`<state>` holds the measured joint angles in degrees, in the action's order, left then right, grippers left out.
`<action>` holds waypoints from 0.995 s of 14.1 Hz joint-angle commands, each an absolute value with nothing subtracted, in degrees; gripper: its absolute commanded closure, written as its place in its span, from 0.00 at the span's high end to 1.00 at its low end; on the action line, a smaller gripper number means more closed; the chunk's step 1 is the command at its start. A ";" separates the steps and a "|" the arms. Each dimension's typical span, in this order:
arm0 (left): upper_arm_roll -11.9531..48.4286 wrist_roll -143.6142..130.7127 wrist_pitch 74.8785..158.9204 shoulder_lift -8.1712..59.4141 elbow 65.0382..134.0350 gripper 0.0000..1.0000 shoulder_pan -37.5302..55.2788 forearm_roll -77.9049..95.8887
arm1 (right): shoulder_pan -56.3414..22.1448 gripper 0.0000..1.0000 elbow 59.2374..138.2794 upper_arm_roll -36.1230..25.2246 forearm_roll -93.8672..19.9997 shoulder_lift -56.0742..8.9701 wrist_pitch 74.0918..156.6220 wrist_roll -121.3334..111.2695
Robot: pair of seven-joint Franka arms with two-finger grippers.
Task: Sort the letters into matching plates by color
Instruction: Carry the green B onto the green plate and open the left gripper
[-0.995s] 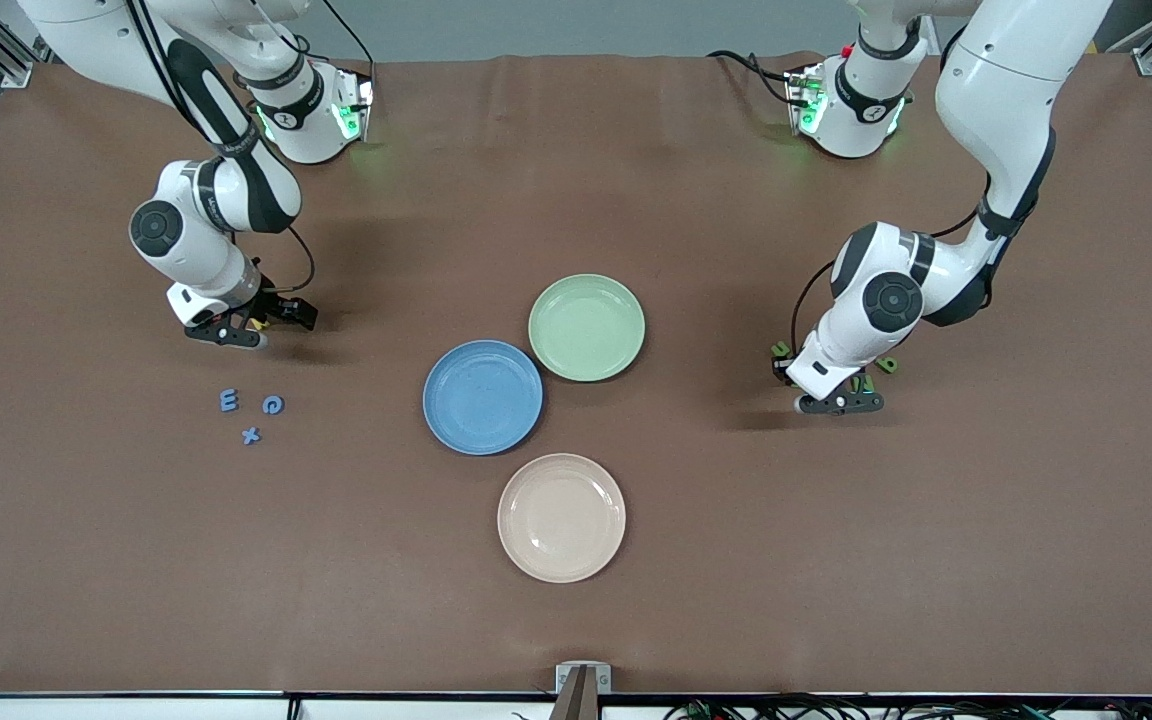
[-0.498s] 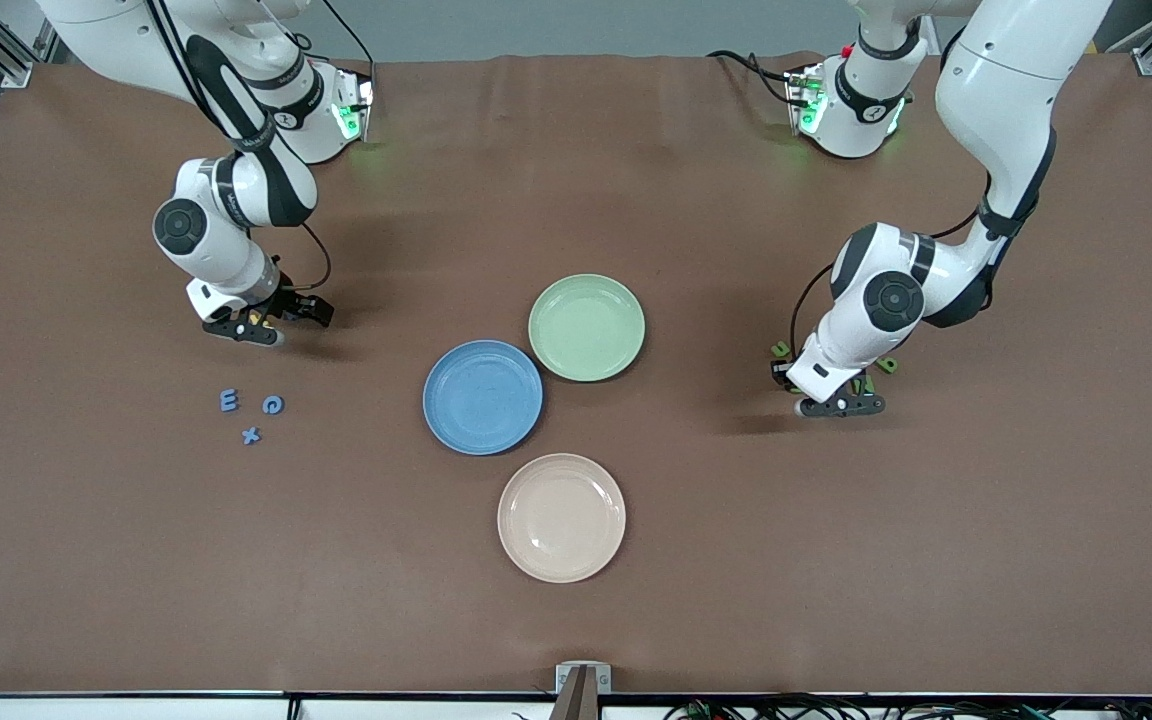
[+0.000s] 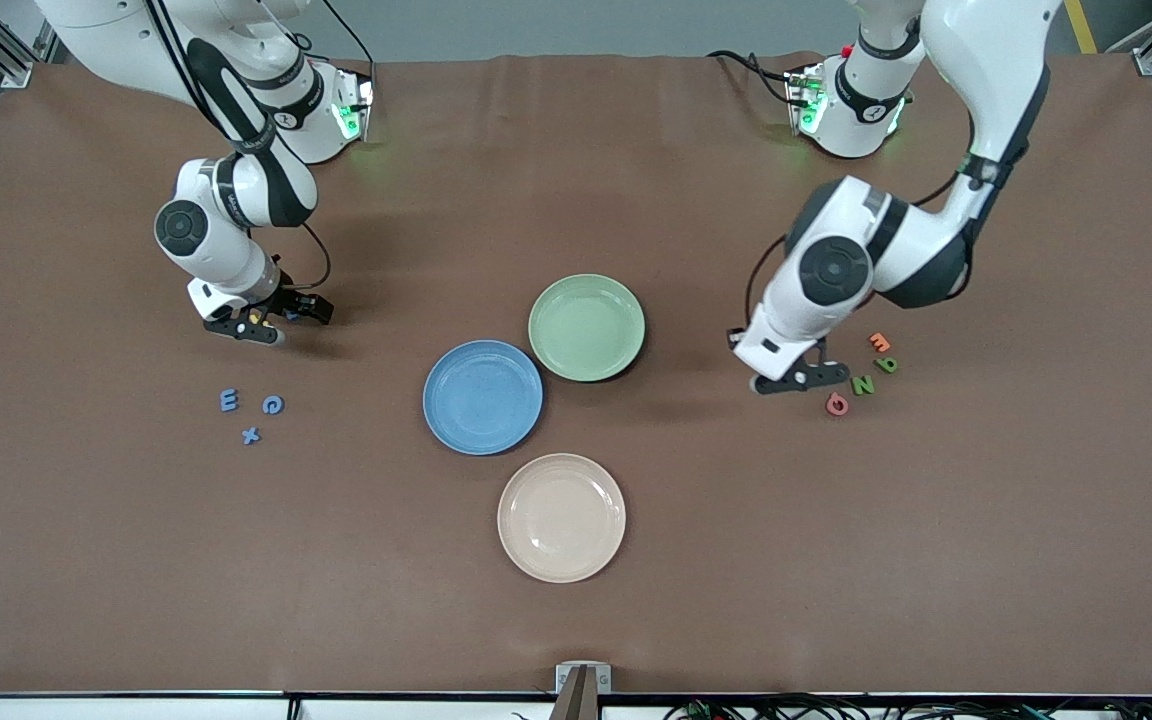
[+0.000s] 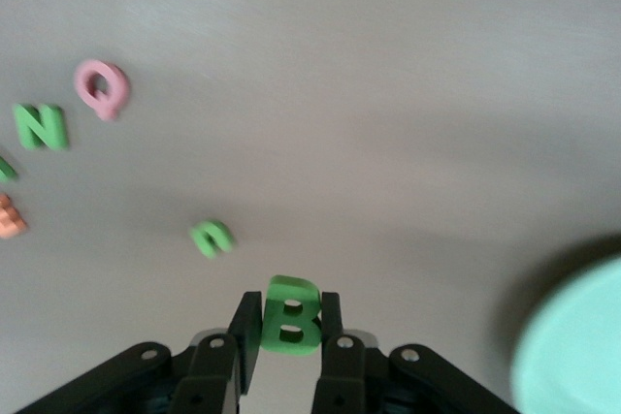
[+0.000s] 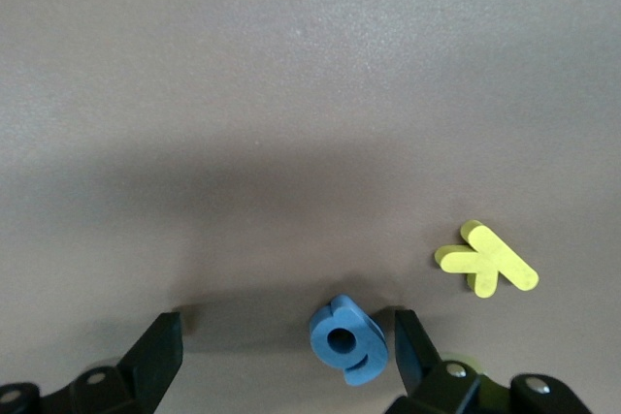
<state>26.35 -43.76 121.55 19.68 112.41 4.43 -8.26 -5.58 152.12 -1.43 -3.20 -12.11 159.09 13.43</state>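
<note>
Brown matting covers the table point(image 3: 576, 620), with three plates set near its middle: a pale green plate point(image 3: 586, 327), a blue plate point(image 3: 482, 397) touching it, and a beige plate point(image 3: 561, 517) nearest the front camera.

Change noted: the left gripper point(image 3: 798, 378) has been lifted off the letter cluster at the left arm's end and swung toward the green plate since a second ago. A green "B" point(image 4: 290, 313) is pinched between its closed fingers (seen clearly in the left wrist view). Uncovered by the move: a pink "Q" point(image 3: 837, 403), a green "N" point(image 3: 862, 384), another green letter point(image 3: 887, 365) and an orange letter point(image 3: 879, 342); a small green letter point(image 4: 211, 238) also lies on the mat under the gripper. Judged: first green delivery is under way; both task plates are empty so far.

The right gripper point(image 3: 254, 323) has shifted slightly and is held low with fingers spread around a blue letter point(image 5: 347, 338), not yet closed; a yellow letter point(image 5: 487, 259) lies beside it. Blue "E" point(image 3: 228, 400), "G" point(image 3: 273, 404) and "X" point(image 3: 251, 435) wait nearer the front camera.

No brand marks can be read.
</note>
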 commanded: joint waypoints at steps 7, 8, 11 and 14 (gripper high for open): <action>35.51 -66.51 122.77 24.77 108.11 0.14 11.94 -8.70 | -2.12 0.92 152.75 -1.49 -2.81 -12.30 159.79 10.47; 35.51 -67.23 124.00 26.35 107.67 0.14 13.69 -8.79 | -1.41 0.91 152.75 -1.49 -2.81 -12.30 159.79 9.33; 35.51 -73.19 129.88 29.70 107.66 0.14 17.65 -8.96 | -0.61 0.90 152.93 -1.32 -2.81 -12.30 159.79 8.53; 35.16 -76.81 131.13 32.69 107.67 0.14 20.56 -9.58 | -0.88 0.86 153.28 -1.32 -2.81 -12.22 159.70 8.53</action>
<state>35.52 -74.56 130.68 30.23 109.15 19.06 -8.26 -1.62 152.12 -1.80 -3.15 -12.33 159.11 9.30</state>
